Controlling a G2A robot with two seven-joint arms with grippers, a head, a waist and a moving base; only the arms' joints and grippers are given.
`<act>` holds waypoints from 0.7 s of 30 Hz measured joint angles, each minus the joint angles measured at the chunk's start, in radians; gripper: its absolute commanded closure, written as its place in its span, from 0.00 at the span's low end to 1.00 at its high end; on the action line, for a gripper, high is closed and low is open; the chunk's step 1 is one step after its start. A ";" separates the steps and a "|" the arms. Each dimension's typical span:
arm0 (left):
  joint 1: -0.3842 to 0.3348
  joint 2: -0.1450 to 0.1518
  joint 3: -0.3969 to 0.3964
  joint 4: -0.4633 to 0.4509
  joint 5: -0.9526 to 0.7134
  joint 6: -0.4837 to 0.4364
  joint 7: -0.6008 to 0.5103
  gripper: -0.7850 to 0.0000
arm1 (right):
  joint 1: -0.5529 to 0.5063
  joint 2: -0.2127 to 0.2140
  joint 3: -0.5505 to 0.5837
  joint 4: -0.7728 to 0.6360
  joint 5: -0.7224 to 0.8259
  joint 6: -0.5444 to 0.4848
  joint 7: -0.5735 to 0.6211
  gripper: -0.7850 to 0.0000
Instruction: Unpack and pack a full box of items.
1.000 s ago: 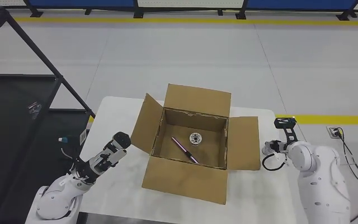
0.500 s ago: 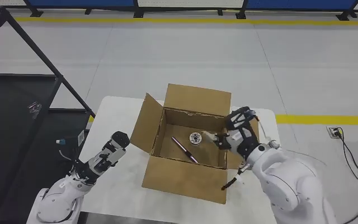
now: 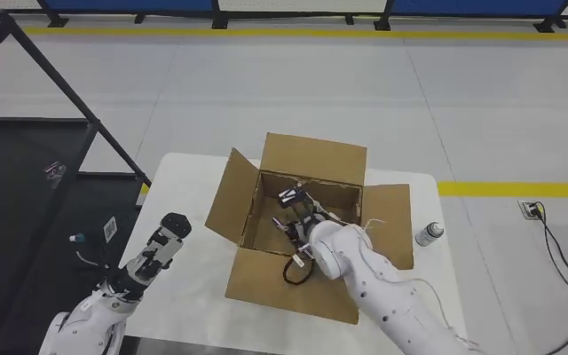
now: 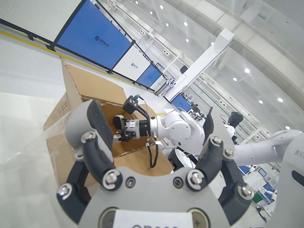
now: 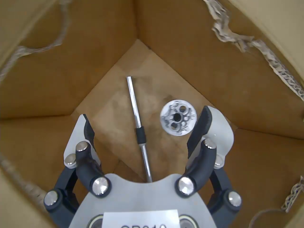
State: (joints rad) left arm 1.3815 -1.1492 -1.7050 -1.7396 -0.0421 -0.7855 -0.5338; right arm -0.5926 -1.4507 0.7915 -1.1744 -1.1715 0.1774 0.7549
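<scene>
The unpacking half of the task is judged to be in hand. The brown cardboard box [image 3: 293, 288] is stood with its flaps folded outward on the white worktop [image 3: 182, 182], and two items are seen on the box floor: a slim silver metal rod with a dark collar [image 5: 139, 124] and a round white perforated disc [image 5: 178, 117]. The two lie near each other without touching, near the middle of the box floor. A small capped bottle [image 3: 429, 233] is stood outside the box, just past its right flap.

The right gripper [image 5: 144, 116] is held inside the mouth of the box, above the floor, with its fingers spread wide and nothing between them. Seen from the wrist, the rod falls between the fingers and the disc close to one pad [image 5: 200, 124]. The left gripper [image 4: 151, 109] is kept outside the box, well off its left flap, likewise spread and empty.

For the next move, a further descent into the box is probably called for, with one item chosen and centred between the pads before they are closed. The thin rod, lying flat on the cardboard, is expected to need a low, square approach across its length; the box walls leave limited room for the wrist.
</scene>
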 measured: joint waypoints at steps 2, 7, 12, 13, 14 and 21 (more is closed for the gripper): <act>0.000 0.000 0.000 0.000 0.000 0.000 0.000 0.00 | 0.028 -0.014 -0.002 0.078 0.026 0.022 -0.029 0.00; 0.000 0.000 0.000 0.000 0.000 0.000 0.000 0.00 | 0.074 -0.044 -0.009 0.221 0.085 0.030 -0.051 0.54; 0.000 0.000 0.000 0.000 0.000 0.000 0.000 0.00 | 0.094 -0.065 -0.021 0.282 0.120 0.014 -0.028 0.86; 0.000 0.000 0.000 0.000 0.000 0.000 0.000 0.00 | 0.097 -0.068 -0.023 0.289 0.121 0.015 -0.025 0.96; 0.000 0.000 0.000 0.000 0.000 0.000 0.000 0.00 | 0.099 -0.071 -0.024 0.295 0.121 0.016 -0.023 1.00; 0.000 0.000 0.000 0.000 0.000 0.000 0.000 0.00 | 0.097 -0.075 0.001 0.228 0.128 0.005 -0.007 1.00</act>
State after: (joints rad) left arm 1.3815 -1.1492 -1.7050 -1.7395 -0.0422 -0.7855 -0.5338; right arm -0.4955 -1.5259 0.7924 -0.9459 -1.0430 0.1825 0.7479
